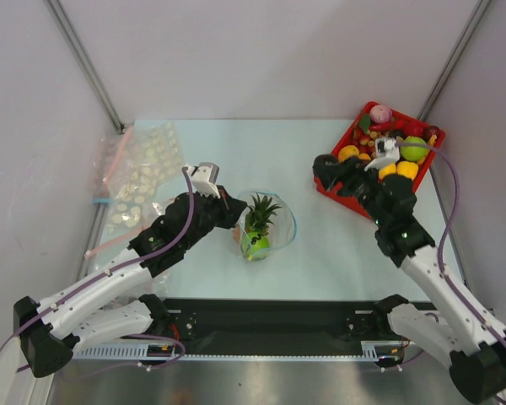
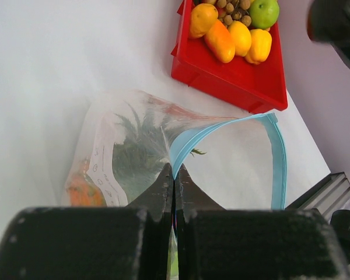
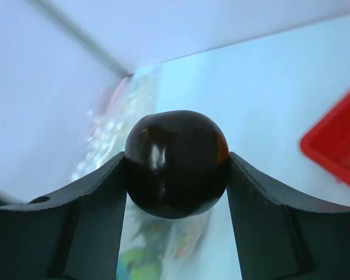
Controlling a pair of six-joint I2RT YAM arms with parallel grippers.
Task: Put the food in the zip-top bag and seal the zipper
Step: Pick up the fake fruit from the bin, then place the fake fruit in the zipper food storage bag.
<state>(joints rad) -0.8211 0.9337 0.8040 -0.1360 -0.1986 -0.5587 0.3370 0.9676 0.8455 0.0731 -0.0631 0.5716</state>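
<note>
red tray: cut off at right edge | zip-top bag: blurred behind dark piece

Pale table: zip-top bag centre; red tray far right; clear bags far left, perhaps overhanging edge.

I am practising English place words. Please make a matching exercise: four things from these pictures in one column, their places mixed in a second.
1 pineapple
2 dark round piece
3 blue zipper strip
4 yellow pieces

A in the red tray
B pinched by the left gripper
C inside the clear bag
D held by the right gripper

Pairs: 1-C, 2-D, 3-B, 4-A
</note>
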